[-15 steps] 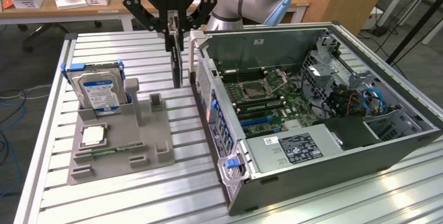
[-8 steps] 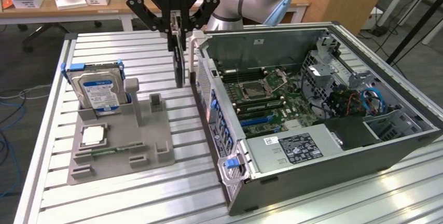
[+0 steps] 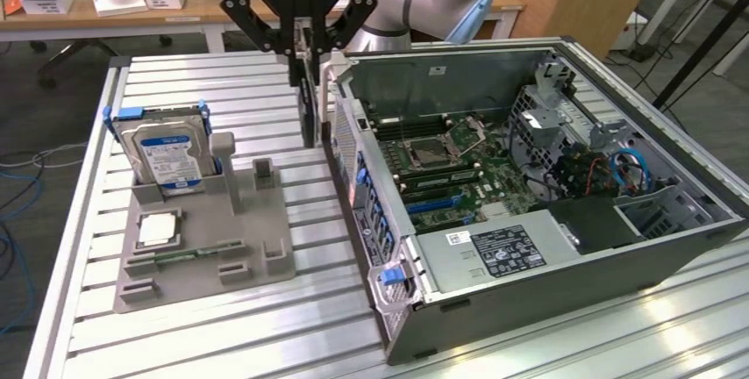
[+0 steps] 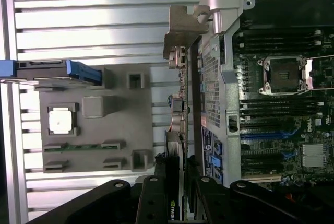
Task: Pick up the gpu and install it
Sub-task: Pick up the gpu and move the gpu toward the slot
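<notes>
Gpu (image 3: 308, 103) clamped in gripper (image 3: 307, 46), jaws closed on its upper edge. Card hangs straight down, edge-on; long axis reads level, bracket (image 4: 183, 28) at end away from jaws. Position: upper centre of exterior view, in gap btwn tray (image 3: 188, 287) and case (image 3: 562, 256), just beside case's perforated wall, outside it. Board (image 3: 457, 177) lies toward exterior view's right of card. Drive (image 3: 170, 155) upright in tray.

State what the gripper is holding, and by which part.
The gripper holds the gpu upright, pinched across its flat faces at the upper edge, away from the silver bracket end.
</notes>
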`<state>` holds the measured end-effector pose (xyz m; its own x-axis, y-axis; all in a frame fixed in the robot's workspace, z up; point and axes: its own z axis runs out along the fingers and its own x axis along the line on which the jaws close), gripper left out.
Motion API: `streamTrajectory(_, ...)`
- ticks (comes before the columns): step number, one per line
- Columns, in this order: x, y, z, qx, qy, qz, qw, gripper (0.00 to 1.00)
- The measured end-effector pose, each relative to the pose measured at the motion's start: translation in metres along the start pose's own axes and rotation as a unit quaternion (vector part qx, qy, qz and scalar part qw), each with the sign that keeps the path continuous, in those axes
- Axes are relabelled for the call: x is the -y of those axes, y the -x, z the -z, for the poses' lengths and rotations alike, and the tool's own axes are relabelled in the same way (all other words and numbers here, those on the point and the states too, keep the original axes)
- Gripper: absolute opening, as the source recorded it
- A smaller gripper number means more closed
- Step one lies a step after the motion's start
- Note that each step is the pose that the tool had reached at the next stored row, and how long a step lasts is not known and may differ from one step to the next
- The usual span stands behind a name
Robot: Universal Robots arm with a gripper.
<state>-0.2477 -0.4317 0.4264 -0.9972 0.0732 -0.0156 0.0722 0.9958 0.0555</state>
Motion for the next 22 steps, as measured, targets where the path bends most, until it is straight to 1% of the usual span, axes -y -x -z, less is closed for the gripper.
streamTrajectory(22,-0.0011,0.016,-0.0003,0.0,0.0,0.0,1.0,0.26)
